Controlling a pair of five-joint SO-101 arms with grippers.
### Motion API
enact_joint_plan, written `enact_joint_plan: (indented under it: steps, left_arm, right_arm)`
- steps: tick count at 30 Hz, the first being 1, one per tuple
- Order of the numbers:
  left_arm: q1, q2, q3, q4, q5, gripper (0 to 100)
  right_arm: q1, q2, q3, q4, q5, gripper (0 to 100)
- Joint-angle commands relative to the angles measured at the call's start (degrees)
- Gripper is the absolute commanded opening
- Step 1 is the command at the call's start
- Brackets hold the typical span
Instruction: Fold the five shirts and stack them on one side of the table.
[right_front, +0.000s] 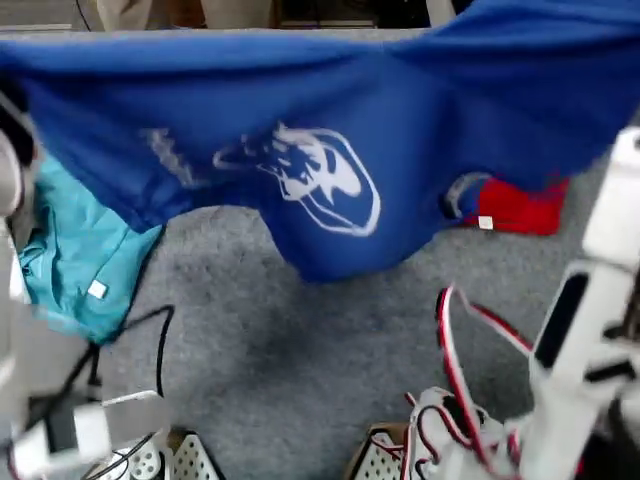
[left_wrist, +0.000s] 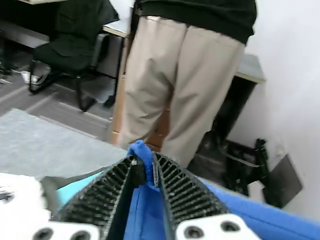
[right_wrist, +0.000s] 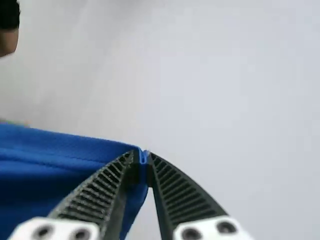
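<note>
Left tool (left_wrist: 145, 165) and right tool (right_wrist: 141, 159) each clamp a sliver of the royal-blue, white-logo fabric shirt (right_front: 320, 130) — so thin a bite could slip, dropping it onto the grey surface (right_front: 300, 370).

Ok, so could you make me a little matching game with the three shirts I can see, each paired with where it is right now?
Shirts:
1 blue shirt
2 teal shirt
3 red shirt

Places:
A on the table, left side, beside a black cable
B on the table, right side
C held up over the table, pinched by the left gripper and right gripper

Pairs: 1-C, 2-A, 3-B
</note>
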Motion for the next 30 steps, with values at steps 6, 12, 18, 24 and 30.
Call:
enact_joint_plan:
  steps: [6, 12, 18, 24, 30]
  left_arm:
    - [-2.0, -31.2, 30.9, 0.5, -6.3, 2]
    - [-2.3, -44.5, 38.8, 0.5, -8.7, 2]
    - [-2.2, -51.7, 50.0, 0.5, -10.5, 2]
    - [-2.1, -57.9, 59.3, 0.5, -10.6, 2]
    - [-2.0, -60.4, 66.9, -1.4, -10.6, 2]
  right_arm:
    - [0.0, 0.1, -14.3, -0.4, -0.5, 0.2]
    - [0.4, 0.1, -19.5, -0.4, 0.0, 0.2]
    - [0.3, 0.1, -16.5, 2.8, 0.0, 0.2]
    - [0.1, 0.1, -11.2, 5.6, 0.0, 0.2]
    - [0.1, 0.1, -7.6, 5.6, 0.0, 0.2]
